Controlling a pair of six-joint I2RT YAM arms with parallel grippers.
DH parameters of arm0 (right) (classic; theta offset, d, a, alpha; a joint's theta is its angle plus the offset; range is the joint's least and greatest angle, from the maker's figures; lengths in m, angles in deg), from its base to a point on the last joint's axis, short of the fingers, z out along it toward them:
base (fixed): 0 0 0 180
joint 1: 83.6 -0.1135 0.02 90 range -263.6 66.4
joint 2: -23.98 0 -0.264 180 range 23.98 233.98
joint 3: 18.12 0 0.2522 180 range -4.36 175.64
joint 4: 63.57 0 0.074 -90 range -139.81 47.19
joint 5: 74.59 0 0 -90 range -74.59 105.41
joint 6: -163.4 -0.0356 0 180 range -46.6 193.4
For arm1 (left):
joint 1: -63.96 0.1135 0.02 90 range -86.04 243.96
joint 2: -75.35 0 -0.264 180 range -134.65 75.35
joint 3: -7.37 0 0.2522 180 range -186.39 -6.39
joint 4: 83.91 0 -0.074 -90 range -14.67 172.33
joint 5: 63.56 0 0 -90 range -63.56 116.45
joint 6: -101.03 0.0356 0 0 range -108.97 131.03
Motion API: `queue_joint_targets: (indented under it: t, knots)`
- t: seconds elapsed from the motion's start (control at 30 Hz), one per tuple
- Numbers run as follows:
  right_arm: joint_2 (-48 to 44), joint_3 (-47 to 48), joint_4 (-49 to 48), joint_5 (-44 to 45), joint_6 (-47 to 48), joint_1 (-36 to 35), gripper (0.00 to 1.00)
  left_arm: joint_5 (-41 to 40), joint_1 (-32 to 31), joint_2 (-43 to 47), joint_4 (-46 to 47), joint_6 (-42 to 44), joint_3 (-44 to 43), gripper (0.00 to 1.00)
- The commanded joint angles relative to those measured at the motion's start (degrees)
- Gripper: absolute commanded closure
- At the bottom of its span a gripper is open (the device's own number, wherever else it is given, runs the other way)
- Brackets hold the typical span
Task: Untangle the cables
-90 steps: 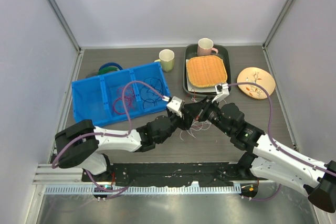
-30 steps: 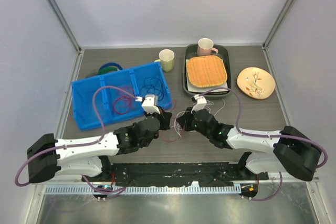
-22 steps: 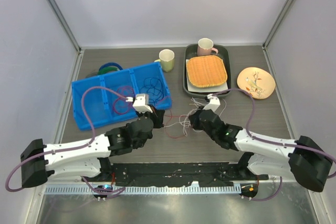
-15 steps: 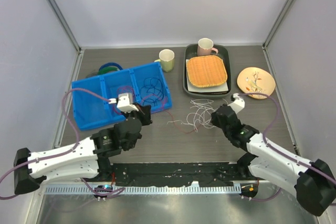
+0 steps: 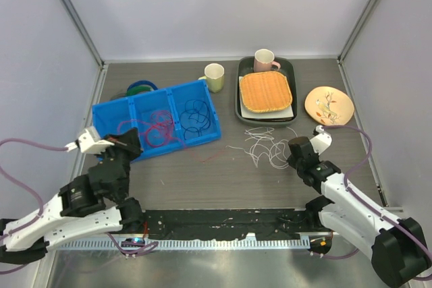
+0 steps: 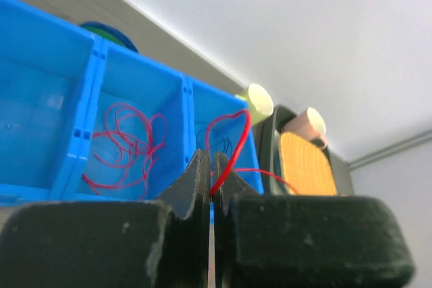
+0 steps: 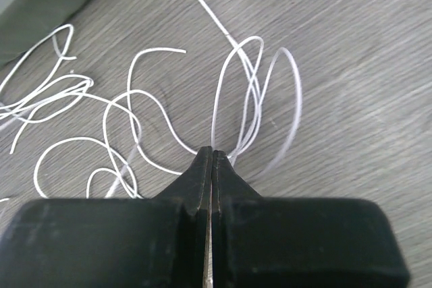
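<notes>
Though unclear overhead, left fingers (image 6: pixel 196 181) pinching red cable (image 6: pixel 230 145)

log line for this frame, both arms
left gripper shut on red cable | right gripper shut on white cable | white cable looped on table

Left arm (image 5: pixel 71 200) is raised high across the lower left of the top view. The left gripper (image 5: pixel 125 142) points right, jaws closed on a red cable (image 6: pixel 233 148). Right arm (image 5: pixel 351 200) reaches from lower right toward centre. The right gripper (image 5: pixel 295 146) points left, jaws closed on a white cable (image 7: pixel 213 126).
</notes>
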State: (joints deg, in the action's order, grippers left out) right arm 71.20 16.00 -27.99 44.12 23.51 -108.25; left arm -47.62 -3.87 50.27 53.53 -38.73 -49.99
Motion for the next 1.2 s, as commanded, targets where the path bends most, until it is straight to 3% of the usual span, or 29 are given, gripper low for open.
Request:
queue_joint_targets:
  t: [0.0, 0.4, 0.57, 0.67, 0.73, 0.9, 1.0, 1.17]
  knots:
    - [0.33, 2.75, 2.96, 4.42, 0.05, 2.05, 0.99, -8.64, 0.16, 2.14, -2.07, 4.38, -5.18, 0.99]
    - [-8.97, 1.97, 3.32, 3.64, 4.53, 3.11, 0.99, -4.34, 0.16, -11.3, 3.13, 13.72, -12.38, 1.0]
    - [-13.91, -1.63, -0.2, -1.02, 8.4, 3.11, 0.96, 0.31, 0.16, -11.92, 12.07, 22.06, -13.1, 1.0]
    - [-14.61, -2.96, -0.64, -0.94, 8.05, 3.11, 0.85, 3.13, 0.16, -12.36, 16.12, 27.14, -13.88, 1.0]
    - [-14.35, -2.78, -0.91, -0.85, 8.4, 3.11, 0.74, 5.59, 0.16, -13.06, 19.9, 31.71, -14.15, 1.0]
    - [-14.26, -2.96, -1.26, -0.67, 8.32, 3.11, 0.4, 3.05, 0.16, -17.36, 22.37, 38.32, -18.8, 1.0]
    - [-14.79, -2.96, -1.26, -1.55, 8.58, 3.11, 0.27, 4.01, 0.16, -19.03, 27.2, 43.86, -19.68, 1.0]
    - [-15.14, -3.13, -1.52, -2.34, 8.93, 3.11, 0.2, 5.94, 4.1, -23.78, 27.66, 47.03, -23.19, 1.0]
